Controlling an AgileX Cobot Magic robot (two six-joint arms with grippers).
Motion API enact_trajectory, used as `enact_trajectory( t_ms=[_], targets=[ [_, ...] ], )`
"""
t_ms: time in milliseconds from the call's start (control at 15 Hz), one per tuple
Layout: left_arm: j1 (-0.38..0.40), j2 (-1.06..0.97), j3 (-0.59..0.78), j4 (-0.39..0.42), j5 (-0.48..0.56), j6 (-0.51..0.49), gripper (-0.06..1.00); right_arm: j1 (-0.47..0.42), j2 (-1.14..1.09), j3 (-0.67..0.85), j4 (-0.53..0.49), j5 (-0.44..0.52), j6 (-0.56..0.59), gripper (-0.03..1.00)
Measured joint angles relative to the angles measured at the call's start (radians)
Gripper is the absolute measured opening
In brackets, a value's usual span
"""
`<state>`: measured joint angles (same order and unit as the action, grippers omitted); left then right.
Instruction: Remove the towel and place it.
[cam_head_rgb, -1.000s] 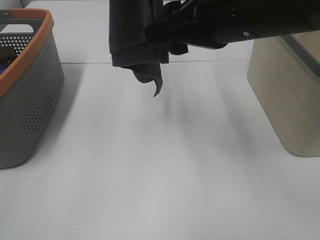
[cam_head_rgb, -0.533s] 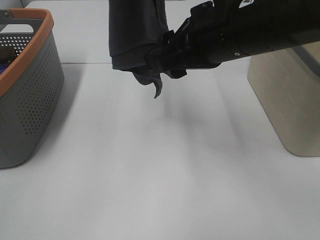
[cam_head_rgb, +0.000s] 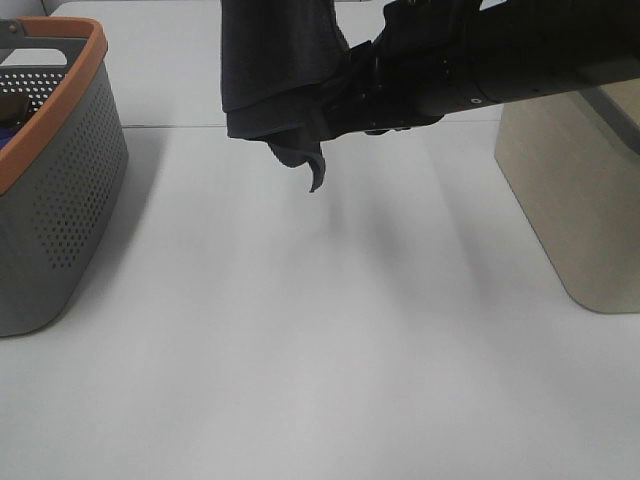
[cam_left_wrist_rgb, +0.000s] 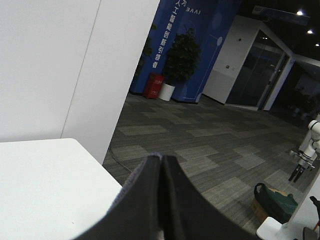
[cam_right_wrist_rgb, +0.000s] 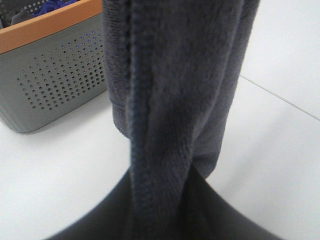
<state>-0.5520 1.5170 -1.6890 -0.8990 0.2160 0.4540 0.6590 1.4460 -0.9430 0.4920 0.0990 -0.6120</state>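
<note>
My right gripper (cam_head_rgb: 338, 108) has slid further onto the hanging towel (cam_head_rgb: 270, 60) and pinches its lower hem. My left gripper (cam_left_wrist_rgb: 161, 169) is clamped on its fabric, above the white table (cam_head_rgb: 300, 340).

A white table (cam_head_rgb: 300, 330) carries a grey perforated basket (cam_head_rgb: 60, 200) with an orange rim, standing at its left edge. Well apart from the basket, across the bare middle, a beige container (cam_head_rgb: 575, 200) stands at the right edge. A thin seam (cam_head_rgb: 180, 128) crosses the tabletop just behind the basket.
</note>
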Motion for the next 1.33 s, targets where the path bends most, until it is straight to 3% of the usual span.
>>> enact_trajectory(
  t_ms=[67,200,400,667,733,933,1133,1333],
  targets=[
    [0.0,0.0,0.0,0.0,0.0,0.0,0.0,0.0,0.0,0.0,-0.007,0.001,0.0,0.06],
    [0.0,0.0,0.0,0.003,0.0,0.0,0.0,0.0,0.0,0.0,-0.01,0.017,0.0,0.0],
    [0.0,0.0,0.0,0.007,-0.003,0.0,0.0,0.0,0.0,0.0,-0.029,0.033,0.0,0.03],
    [0.0,0.0,0.0,0.031,-0.007,0.0,0.0,0.0,0.0,0.0,-0.061,0.036,0.0,0.19],
    [0.0,0.0,0.0,0.034,-0.007,0.0,0.0,0.0,0.0,0.0,-0.074,0.036,0.0,0.18],
    [0.0,0.0,0.0,0.036,-0.008,0.0,0.0,0.0,0.0,0.0,-0.08,0.039,0.0,0.0],
    [0.0,0.0,0.0,0.08,-0.008,0.001,0.0,0.0,0.0,0.0,-0.084,0.07,0.0,0.0],
    [0.0,0.0,0.0,0.212,0.007,0.001,0.0,0.0,0.0,-0.016,-0.126,0.2,0.016,0.0]
  ],
)
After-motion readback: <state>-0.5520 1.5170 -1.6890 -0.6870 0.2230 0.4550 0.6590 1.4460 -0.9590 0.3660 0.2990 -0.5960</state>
